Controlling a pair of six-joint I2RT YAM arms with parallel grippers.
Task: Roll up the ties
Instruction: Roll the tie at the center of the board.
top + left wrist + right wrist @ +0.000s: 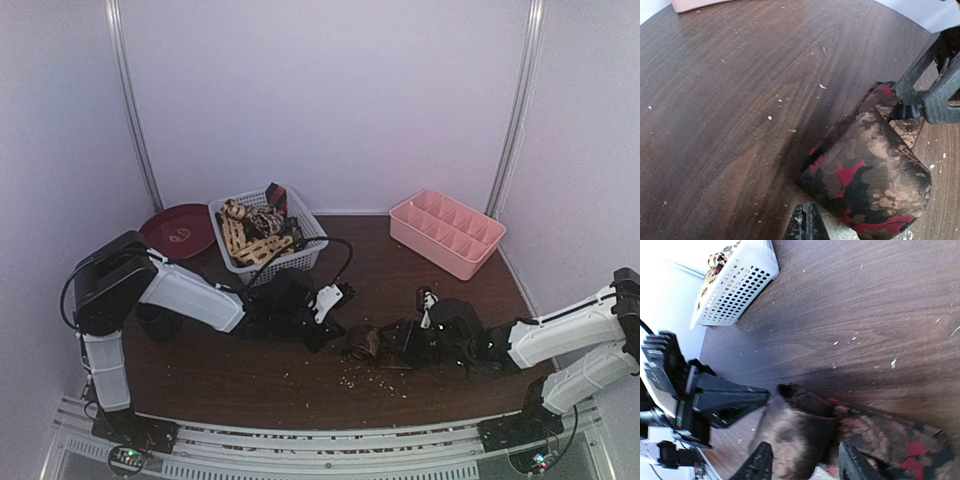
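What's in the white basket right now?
Several ties are heaped in the basket: tan-and-cream patterned ones on top, a darker one poking up at the back. Whatever lies beneath the heap is covered.

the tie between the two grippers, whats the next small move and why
Probably roll the tie one more turn onto its flat tail. The right gripper has its jaws either side of the roll, a length lies unrolled beyond it, and the left gripper, jaws shut, sits at the roll's edge, seemingly placed to steady it.
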